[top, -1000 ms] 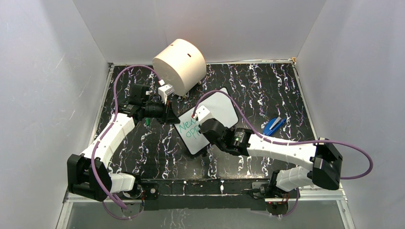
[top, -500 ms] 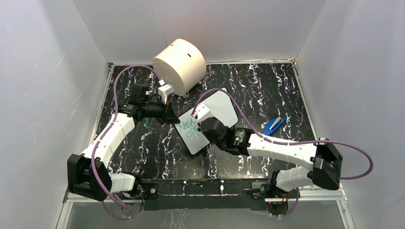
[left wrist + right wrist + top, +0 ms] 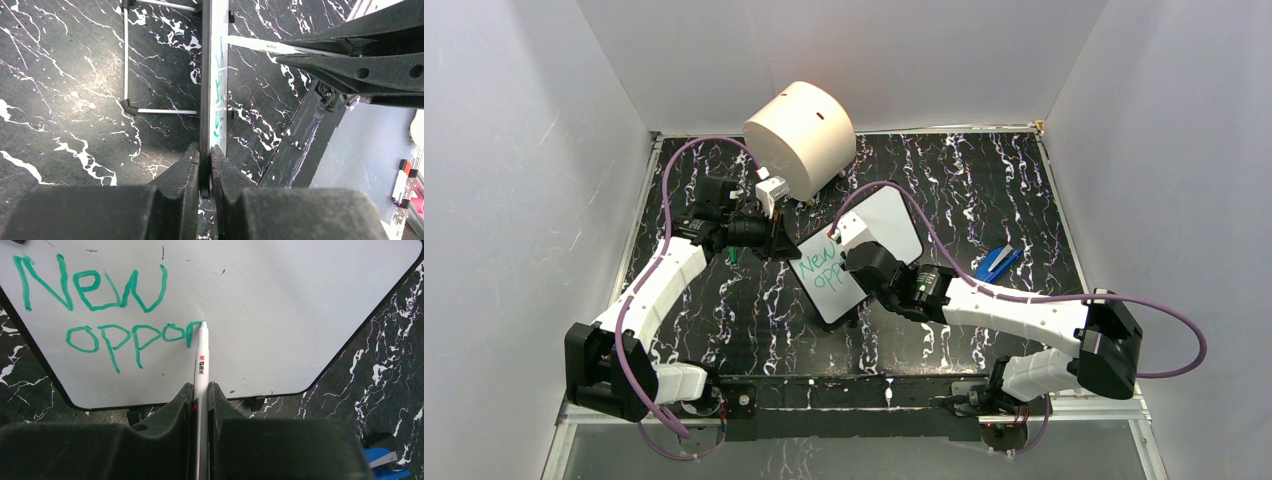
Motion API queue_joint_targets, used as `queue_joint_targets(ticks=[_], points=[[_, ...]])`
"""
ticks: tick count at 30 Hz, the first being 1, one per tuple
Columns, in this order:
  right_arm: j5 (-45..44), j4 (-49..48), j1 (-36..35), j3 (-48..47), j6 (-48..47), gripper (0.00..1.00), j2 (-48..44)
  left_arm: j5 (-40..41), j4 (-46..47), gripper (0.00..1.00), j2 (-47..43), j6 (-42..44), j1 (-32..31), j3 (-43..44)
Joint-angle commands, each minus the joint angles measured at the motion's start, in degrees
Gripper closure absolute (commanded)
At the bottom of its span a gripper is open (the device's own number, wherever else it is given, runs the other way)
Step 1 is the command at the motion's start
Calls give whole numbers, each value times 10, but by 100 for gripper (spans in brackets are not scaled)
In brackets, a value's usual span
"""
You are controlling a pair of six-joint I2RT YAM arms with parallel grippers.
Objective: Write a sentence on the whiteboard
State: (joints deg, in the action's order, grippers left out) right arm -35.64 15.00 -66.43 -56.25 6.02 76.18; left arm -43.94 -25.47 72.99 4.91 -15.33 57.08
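Top external view: the whiteboard [image 3: 896, 228] sat near the middle of the black marbled surface [image 3: 994, 175], turned at a slant, with both arms reaching in to it from either side. A big cream cylinder [image 3: 801, 125] lay on its side just behind the board toward the back wall; a small blue object [image 3: 997, 262] lay well apart to the right. The sentence [image 3: 822, 268] showed as green lettering at the board's near-left end. Left wrist view: board seen edge-on, the left pincer [image 3: 205, 150] clenched on its thin black rim, one finger on each face. A thin metal wire frame [image 3: 125, 60] with black feet stood on the surface just beside the board's back. Right wrist view: the right pincer [image 3: 200, 387] clamped tight around a white marker [image 3: 201, 355], barrel running straight out between the fingers. Marker tip was touching the white face at the end of the second line. Lettering read "New" on top and "oppor" beneath, slightly uneven strokes. The rest of the board to the right of the writing was bare white, with a few small dark specks.
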Motion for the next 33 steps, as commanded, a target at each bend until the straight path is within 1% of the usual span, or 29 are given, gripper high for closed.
queue_joint_targets(ticks=[1, 14, 21, 30, 33], points=[[-7, -19, 6, -21, 5, 100, -17, 43, -23, 100, 4, 26, 1, -1], [24, -23, 7, -3, -14, 100, -54, 44, -24, 100, 2, 25, 1, 0], [17, -7, 11, 12, -10, 100, -61, 44, -23, 100, 3, 25, 1, -1], [26, -18, 13, 11, -17, 100, -55, 44, -24, 100, 5, 25, 1, -2], [31, -35, 15, 20, -17, 100, -59, 44, -24, 100, 4, 25, 1, -2]])
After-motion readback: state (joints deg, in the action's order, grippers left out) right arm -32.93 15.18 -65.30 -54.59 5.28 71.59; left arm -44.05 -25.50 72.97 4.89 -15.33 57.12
